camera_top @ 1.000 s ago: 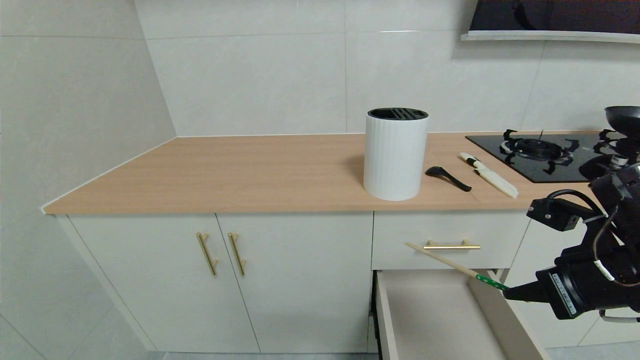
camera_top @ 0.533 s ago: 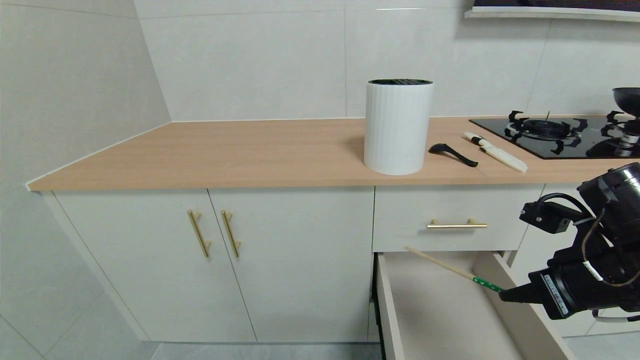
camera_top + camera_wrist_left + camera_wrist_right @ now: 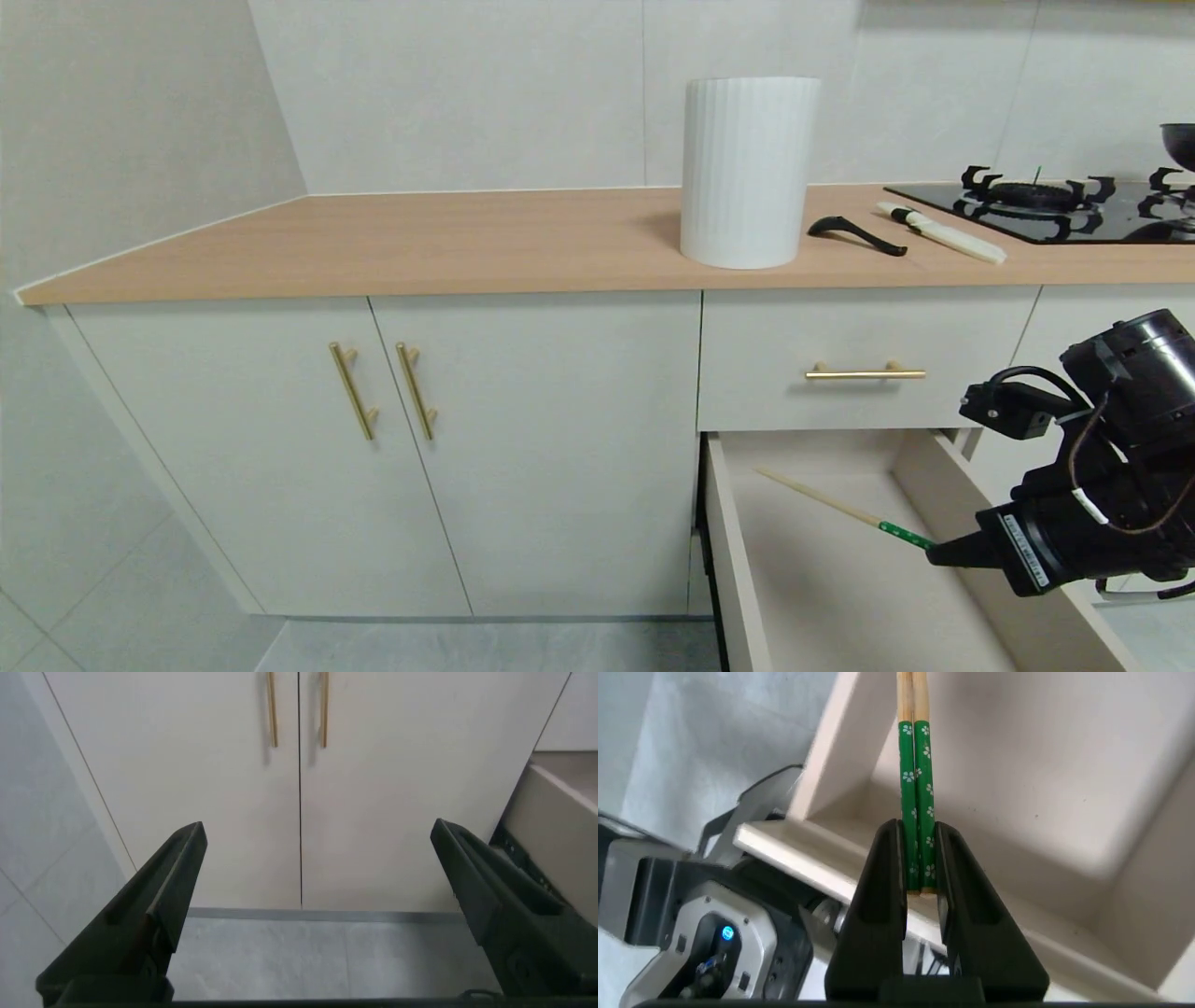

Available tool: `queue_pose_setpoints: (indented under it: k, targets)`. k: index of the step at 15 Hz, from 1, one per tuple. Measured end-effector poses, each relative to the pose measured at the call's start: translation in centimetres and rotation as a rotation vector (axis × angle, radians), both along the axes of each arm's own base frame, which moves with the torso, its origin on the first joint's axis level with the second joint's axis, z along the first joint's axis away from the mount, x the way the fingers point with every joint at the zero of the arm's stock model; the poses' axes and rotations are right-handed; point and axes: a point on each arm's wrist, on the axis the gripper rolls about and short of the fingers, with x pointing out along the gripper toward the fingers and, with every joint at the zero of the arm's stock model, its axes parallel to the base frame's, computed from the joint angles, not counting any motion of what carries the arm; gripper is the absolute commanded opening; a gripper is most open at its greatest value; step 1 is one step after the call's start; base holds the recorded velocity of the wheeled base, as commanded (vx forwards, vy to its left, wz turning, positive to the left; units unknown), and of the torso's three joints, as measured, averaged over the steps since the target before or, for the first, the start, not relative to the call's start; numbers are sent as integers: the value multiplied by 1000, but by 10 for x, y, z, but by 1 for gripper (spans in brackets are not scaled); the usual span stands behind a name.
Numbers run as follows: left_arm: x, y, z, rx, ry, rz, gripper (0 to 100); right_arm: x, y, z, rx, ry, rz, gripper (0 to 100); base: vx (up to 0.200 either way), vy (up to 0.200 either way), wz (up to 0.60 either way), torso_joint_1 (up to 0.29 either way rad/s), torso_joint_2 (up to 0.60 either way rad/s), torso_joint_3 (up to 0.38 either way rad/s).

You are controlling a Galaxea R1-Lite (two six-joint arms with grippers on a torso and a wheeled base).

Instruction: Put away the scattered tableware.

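**Gripper state.** The right gripper (image 3: 936, 551) is clamped on a pair of pale bamboo chopsticks with green patterned ends (image 3: 840, 507). Its fingers are parted only by the thickness of the pair and grip the green ends. The left gripper (image 3: 316, 831) is spread wide and holds nothing.

**Location of the work item.** The chopsticks project forward from the right gripper and run side by side over the open cream-coloured lower drawer (image 3: 733, 551). Their free tips slope up and away from the fingers, towards the drawer's far corner. The right gripper itself sits just over the drawer's near-side wall. Well above it, on the wooden countertop (image 3: 420, 243), lie a black spoon (image 3: 854, 233) and a white-sheathed knife (image 3: 943, 233), beside a tall white ribbed cylindrical holder (image 3: 747, 173).

**Hazards from this position.**
- The grip is at one end only. Most of each stick overhangs, so any contact at the tips is likely to lever the pair out of alignment or out of the fingers.
- A release at this height would probably let the sticks bounce or roll, and one could end up propped on the drawer wall.
- Lowering further risks the gripper body striking the wall beneath it.
- Advancing risks driving the tips into the drawer's back panel.
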Motion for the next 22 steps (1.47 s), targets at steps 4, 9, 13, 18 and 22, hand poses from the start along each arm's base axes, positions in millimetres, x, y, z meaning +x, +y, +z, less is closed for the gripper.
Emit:
queue_pose_setpoints:
  k: [4, 9, 13, 18, 22]
  targets:
    - [0, 0, 0, 0, 0, 0, 100, 2, 1, -2, -3, 8, 0, 0, 0, 0, 0, -11, 36, 35]
    - [0, 0, 0, 0, 0, 0, 100, 20, 6, -13, -7, -1, -13, 0, 0, 0, 0, 0, 0, 0]
    - [0, 0, 0, 0, 0, 0, 100, 62, 19, -58, -33, 43, -161, 0, 0, 0, 0, 0, 0, 0]
    - [0, 0, 0, 0, 0, 0, 100, 110, 42, -122, 20, 47, -307, 0, 0, 0, 0, 0, 0, 0]
    - [0, 0, 0, 0, 0, 0, 100, 130, 49, -163, -26, 62, -367, 0, 0, 0, 0, 0, 0, 0]
